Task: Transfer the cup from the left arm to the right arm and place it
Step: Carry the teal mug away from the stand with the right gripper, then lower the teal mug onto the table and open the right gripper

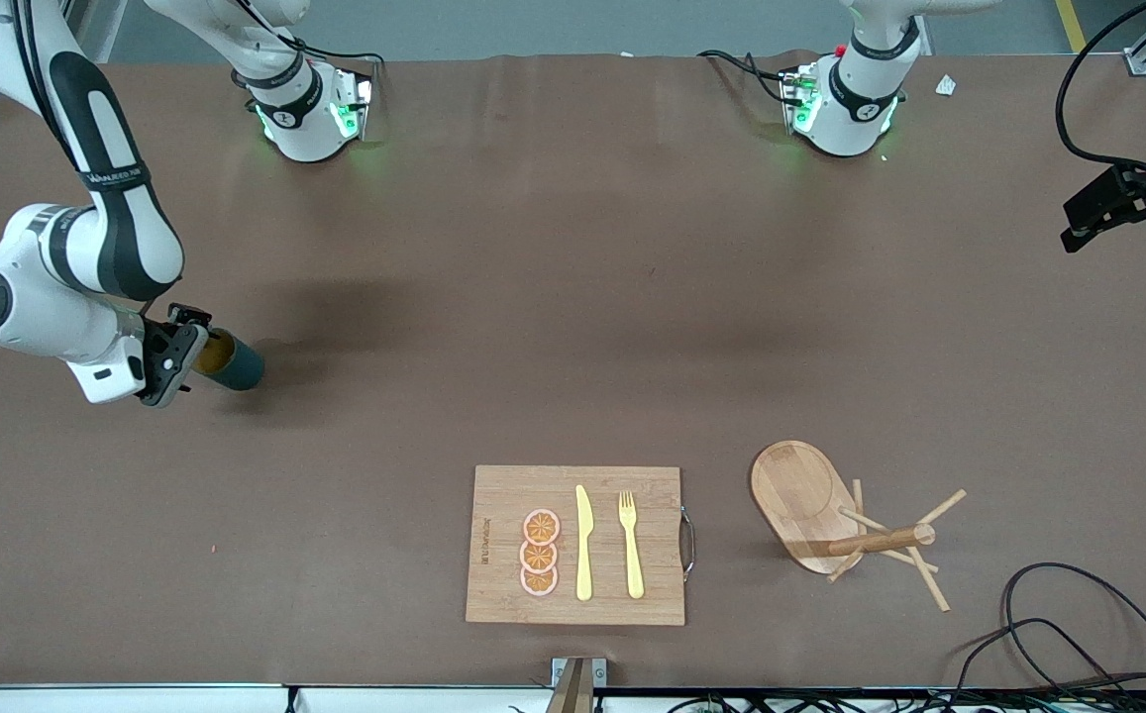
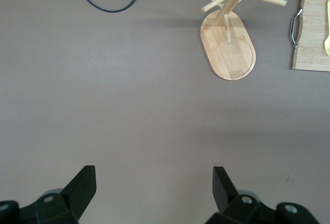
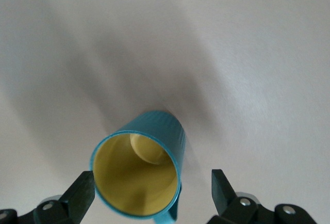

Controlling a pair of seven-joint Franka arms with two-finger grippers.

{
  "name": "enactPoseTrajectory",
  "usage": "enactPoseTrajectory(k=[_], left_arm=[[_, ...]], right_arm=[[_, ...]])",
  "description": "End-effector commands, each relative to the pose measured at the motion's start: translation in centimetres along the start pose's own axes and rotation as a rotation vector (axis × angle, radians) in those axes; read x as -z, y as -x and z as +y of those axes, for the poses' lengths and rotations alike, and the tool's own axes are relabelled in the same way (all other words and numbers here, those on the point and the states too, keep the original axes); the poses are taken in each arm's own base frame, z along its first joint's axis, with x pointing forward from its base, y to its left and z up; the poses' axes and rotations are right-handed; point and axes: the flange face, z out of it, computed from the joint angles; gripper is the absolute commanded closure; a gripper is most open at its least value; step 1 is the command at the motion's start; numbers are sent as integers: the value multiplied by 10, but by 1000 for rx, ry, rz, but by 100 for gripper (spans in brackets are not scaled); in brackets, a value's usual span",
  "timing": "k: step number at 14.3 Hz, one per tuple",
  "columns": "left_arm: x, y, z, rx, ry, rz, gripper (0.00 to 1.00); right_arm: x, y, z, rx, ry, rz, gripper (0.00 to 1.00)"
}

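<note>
The right tool (image 3: 153, 192) stood spread around the cup (image 1: 232, 360), which sat on the bench (image 1: 553, 327) at the right arm's end, one finger (image 3: 82, 192) touching or nearly touching the rim; a sideways drift on lifting could tip it. The left tool (image 2: 154, 188), spread and empty, waited over bare bench; the front and right wrist views showed the cup's yellow inside.
</note>
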Motion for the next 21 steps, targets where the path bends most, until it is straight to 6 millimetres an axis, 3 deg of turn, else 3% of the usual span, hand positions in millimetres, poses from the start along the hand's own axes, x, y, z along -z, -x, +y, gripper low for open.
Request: enactPoseTrajectory(k=[1, 5, 8, 10, 12, 15, 21], left_arm=[[8, 5, -4, -5, 2, 9, 0], [7, 5, -2, -6, 2, 6, 0], [7, 5, -1, -7, 11, 5, 0], [4, 2, -1, -7, 11, 5, 0], [0, 0, 5, -9, 7, 3, 0], [1, 2, 8, -24, 11, 0, 0], [1, 2, 19, -44, 14, -1, 0]], right_arm=[[34, 1, -6, -176, 4, 10, 0], [80, -8, -4, -521, -5, 20, 0], [136, -26, 0, -860, -15, 10, 0], [167, -25, 3, -993, -10, 19, 0], [185, -22, 4, -1121, -8, 25, 0], [217, -13, -2, -1244, -42, -24, 0], [268, -10, -25, -1268, -45, -60, 0]])
